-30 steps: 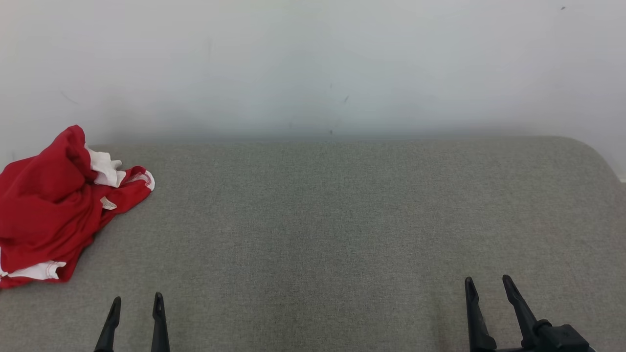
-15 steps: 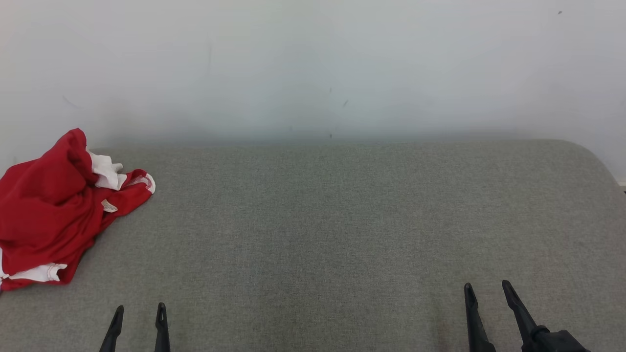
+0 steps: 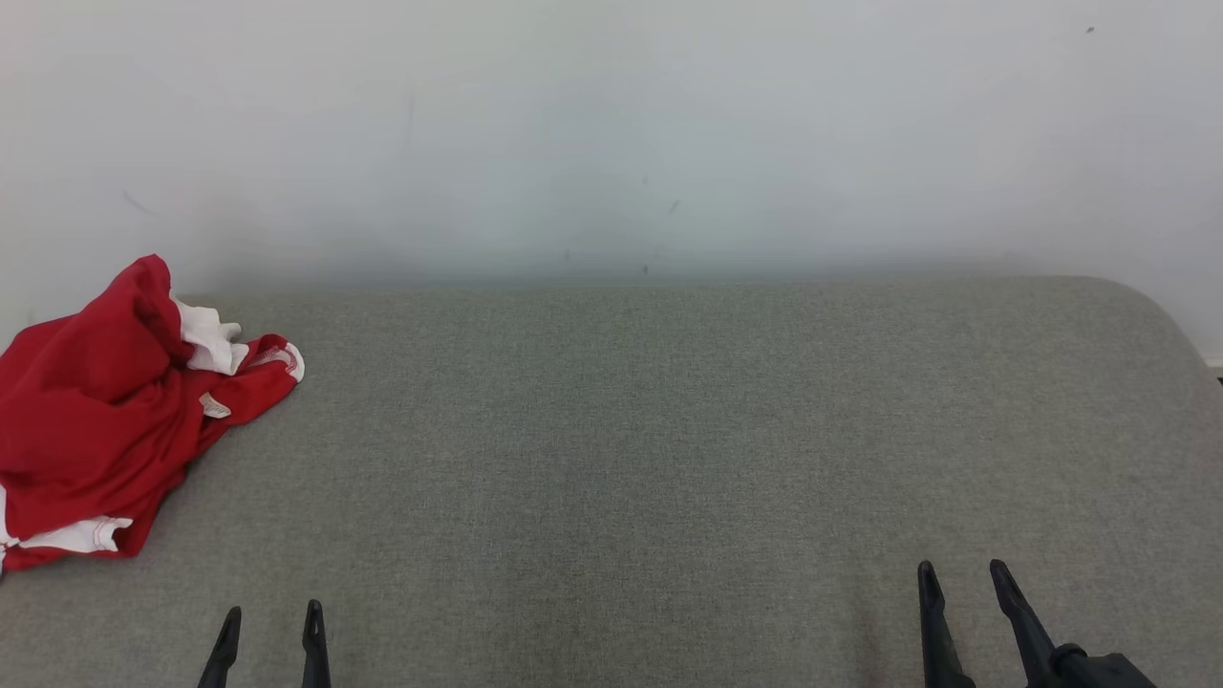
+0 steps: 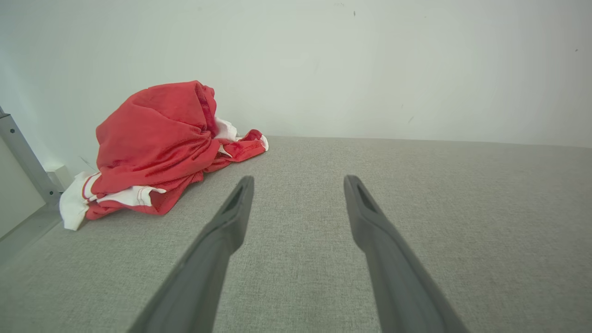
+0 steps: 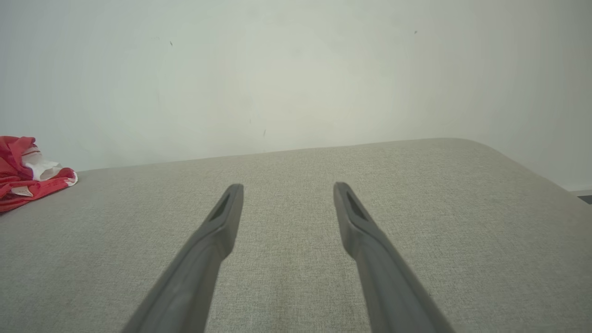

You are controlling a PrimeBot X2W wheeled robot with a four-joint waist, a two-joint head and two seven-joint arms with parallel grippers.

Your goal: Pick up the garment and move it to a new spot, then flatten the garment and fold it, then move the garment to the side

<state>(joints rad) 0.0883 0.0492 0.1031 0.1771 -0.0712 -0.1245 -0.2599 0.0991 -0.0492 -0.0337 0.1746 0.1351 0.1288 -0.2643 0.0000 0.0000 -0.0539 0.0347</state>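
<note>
A crumpled red garment with white trim lies in a heap at the far left of the grey fabric surface, close to the wall. The left wrist view has the garment ahead and to the left of the fingers. My left gripper stands open near the front edge, below the heap and apart from it, holding nothing. Far to the right my right gripper is open and empty too. The right wrist view catches an edge of the garment at its far left.
A plain white wall rises directly behind the surface. The surface rounds off at its back right corner. In the left wrist view a grey metal frame stands past the left end, beside the garment.
Both grippers have slid lower in the head view, and the whole picture has shifted down slightly, so the camera moved. The garment lies as before.
</note>
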